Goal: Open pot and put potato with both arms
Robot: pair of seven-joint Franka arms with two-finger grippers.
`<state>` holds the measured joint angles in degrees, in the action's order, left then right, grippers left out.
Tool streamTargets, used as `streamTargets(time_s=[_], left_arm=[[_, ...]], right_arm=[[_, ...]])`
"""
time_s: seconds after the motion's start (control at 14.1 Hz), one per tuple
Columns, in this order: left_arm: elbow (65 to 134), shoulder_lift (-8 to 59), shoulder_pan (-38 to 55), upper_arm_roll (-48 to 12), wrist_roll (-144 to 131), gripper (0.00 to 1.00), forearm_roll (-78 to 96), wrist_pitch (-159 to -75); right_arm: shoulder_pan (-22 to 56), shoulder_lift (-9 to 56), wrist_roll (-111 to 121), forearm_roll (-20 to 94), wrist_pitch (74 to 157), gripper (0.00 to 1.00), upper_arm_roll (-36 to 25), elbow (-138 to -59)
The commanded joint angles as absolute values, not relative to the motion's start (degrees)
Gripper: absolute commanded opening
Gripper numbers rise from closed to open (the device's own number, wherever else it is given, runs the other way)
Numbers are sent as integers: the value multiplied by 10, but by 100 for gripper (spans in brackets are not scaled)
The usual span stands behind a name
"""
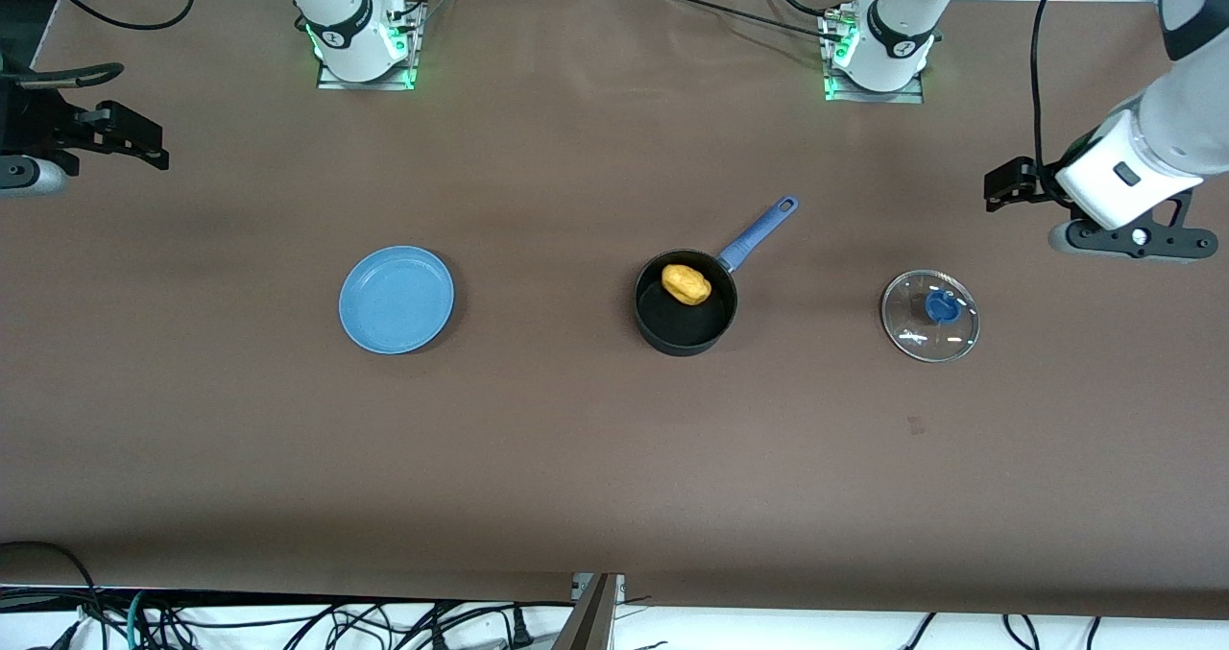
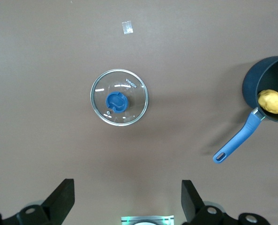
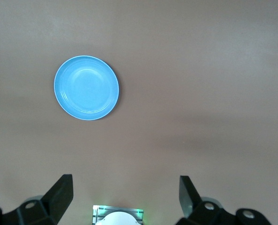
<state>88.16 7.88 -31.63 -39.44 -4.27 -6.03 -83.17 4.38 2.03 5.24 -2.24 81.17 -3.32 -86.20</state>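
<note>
Potato [image 1: 686, 284] sits in pot [image 1: 686, 306], lid [image 1: 929, 315] off beside it. I judge the task done. Left gripper [image 2: 125, 199] and right gripper [image 3: 124, 199] hang apart, empty; nothing left but parking.

I count: 1 pot [image 1: 686, 306], lid off. 1 potato [image 1: 686, 284], inside pot. 1 glass lid [image 1: 930, 315], flat on table. 1 blue plate [image 1: 396, 299], nothing on it. 2 arms on my feeds, 2 grippers: left gripper [image 2: 127, 199] over table near lid, right gripper [image 3: 124, 197] over table near plate, each with 2 fingers spread apart. 1 small pale scrap [image 2: 127, 27] on table.
</note>
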Motion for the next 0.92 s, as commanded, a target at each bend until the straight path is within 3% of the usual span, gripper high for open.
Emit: streamTargets(time_s=[0.0, 0.21, 0.5, 0.85], left_arm=[[888, 51, -180, -235, -33, 100, -26, -838], [924, 19, -39, -87, -35, 100, -15, -854], [951, -7, 74, 29, -42, 100, -7, -880], [940, -2, 81, 27, -43, 100, -8, -870]], right_arm=[[37, 24, 65, -30, 806, 100, -29, -852], [37, 24, 66, -28, 806, 100, -29, -852], [37, 24, 66, -28, 806, 100, -29, -852], [36, 24, 66, -28, 806, 100, -29, -853]])
